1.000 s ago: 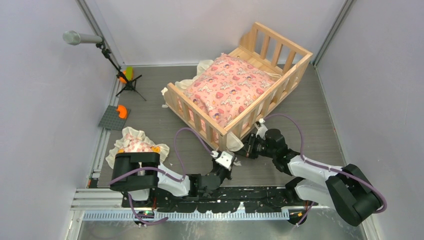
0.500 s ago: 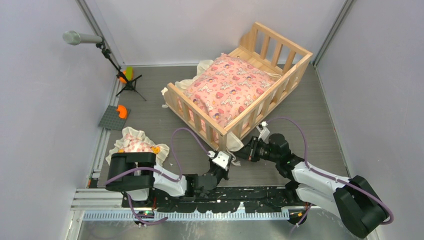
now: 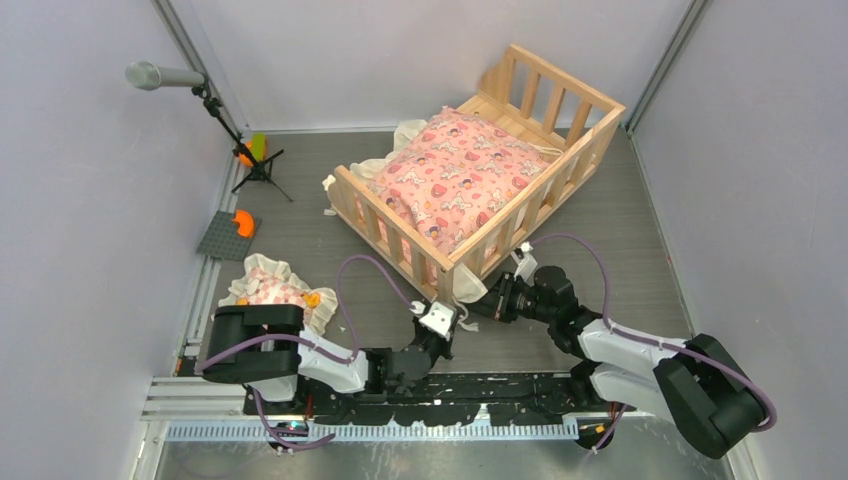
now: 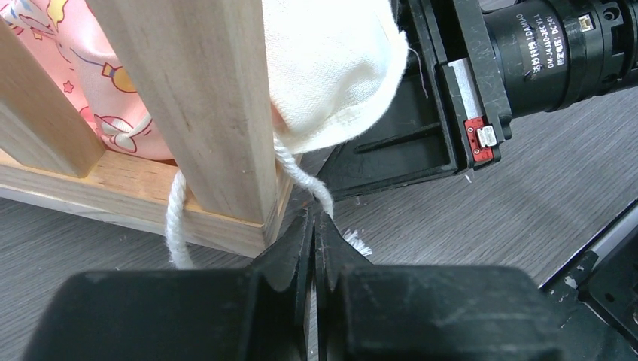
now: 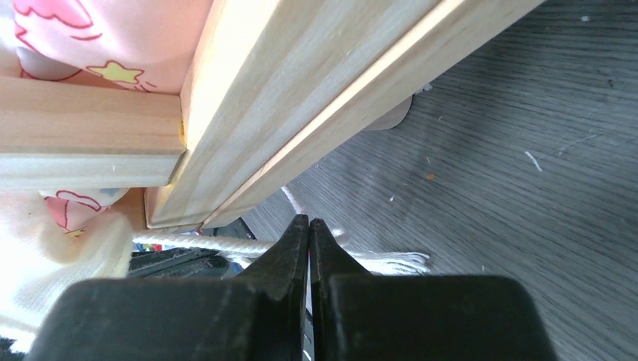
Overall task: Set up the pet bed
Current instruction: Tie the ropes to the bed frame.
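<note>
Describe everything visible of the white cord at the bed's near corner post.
The white cord is thin, twisted, cotton-like string emerging from under the cream frill beside a corner post of the pet bed. One strand runs down into the tips of the shut left gripper, seemingly pinched; another hangs on the post's other side. A frayed end lies on the table by the shut right gripper.

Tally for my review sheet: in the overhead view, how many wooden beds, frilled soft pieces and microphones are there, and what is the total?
Wooden pet bed: 1
Frilled soft pieces: 2 (pink cushion in the bed, small pillow on the table)
Microphone on its stand: 1
Total: 4
</note>
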`<state>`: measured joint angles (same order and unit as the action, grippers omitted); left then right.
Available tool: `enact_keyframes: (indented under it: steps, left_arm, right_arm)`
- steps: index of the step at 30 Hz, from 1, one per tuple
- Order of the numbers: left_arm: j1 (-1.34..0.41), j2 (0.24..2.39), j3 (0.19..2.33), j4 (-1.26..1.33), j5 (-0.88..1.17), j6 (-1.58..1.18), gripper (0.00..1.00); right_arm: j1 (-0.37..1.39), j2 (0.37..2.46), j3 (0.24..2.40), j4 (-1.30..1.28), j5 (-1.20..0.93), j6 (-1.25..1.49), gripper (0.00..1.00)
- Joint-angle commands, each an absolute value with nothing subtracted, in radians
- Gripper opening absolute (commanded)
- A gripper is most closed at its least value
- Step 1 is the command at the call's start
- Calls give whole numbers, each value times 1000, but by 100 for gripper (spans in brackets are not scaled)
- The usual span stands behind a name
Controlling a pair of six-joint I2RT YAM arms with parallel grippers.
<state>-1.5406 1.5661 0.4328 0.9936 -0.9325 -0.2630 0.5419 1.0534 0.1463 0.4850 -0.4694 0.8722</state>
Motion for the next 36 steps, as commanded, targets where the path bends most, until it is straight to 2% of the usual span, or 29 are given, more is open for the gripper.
enact_keyframes:
  steps: [1, 16, 36]
  left_arm:
    - [-1545, 1538, 425, 1014, -991, -279, 3]
    - [-1545, 1538, 426, 1012, -1023, -278, 2]
    - [-1545, 1521, 411, 1011, -1022, -285, 0]
  right_arm:
    - [546, 1079, 147, 582, -471, 880, 7]
    - [581, 1179, 167, 691, -525, 885, 7]
    - [652, 1234, 203, 711, -309, 874, 8]
